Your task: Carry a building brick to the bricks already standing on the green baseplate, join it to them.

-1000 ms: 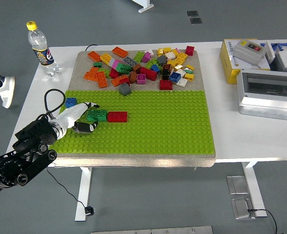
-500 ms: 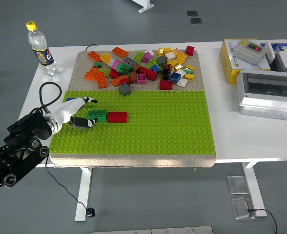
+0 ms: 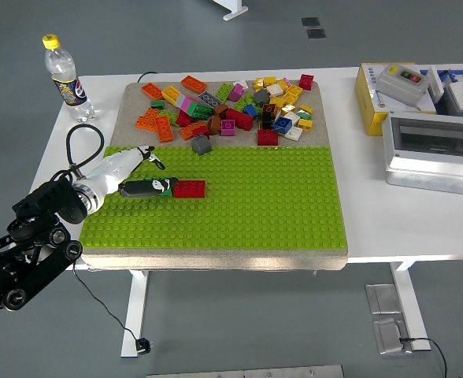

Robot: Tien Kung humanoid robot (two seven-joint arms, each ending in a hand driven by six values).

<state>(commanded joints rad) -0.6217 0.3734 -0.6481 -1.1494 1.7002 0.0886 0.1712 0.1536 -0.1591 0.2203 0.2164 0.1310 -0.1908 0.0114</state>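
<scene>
A white table [image 3: 389, 220] seen from above, with a green baseplate [image 3: 239, 205] near its middle as the main landmark.

Far left of the baseplate, near the table's back corner, a clear plastic bottle [image 3: 66, 79] with a yellow cap stands upright.

The robot's left arm, black with a looping black cable, enters from the lower left of the view and reaches over the baseplate's left edge. Its left hand [image 3: 129, 175], pale with dark fingertips, lies low over the left part of the baseplate. The fingers are stretched out toward the right, and the dark fingertips cover a green brick [image 3: 167, 185] that sits on the baseplate. Whether the fingers grip that brick or only rest on it cannot be told.

Touching the green brick's right end is a red brick [image 3: 189, 188], standing on the baseplate studs in line with it.

Behind the baseplate, on a grey mat [image 3: 133, 98], lies a loose pile of bricks [image 3: 231, 106] in orange, red, yellow, green, pink, blue and white. One grey brick [image 3: 201, 145] sits apart from the pile, just at the baseplate's back edge.

To the right of the baseplate, well apart from it, is a grey plastic enclosure box [image 3: 432, 150], and behind that a yellow box [image 3: 373, 98] with a grey switch unit [image 3: 403, 80] on it.
</scene>
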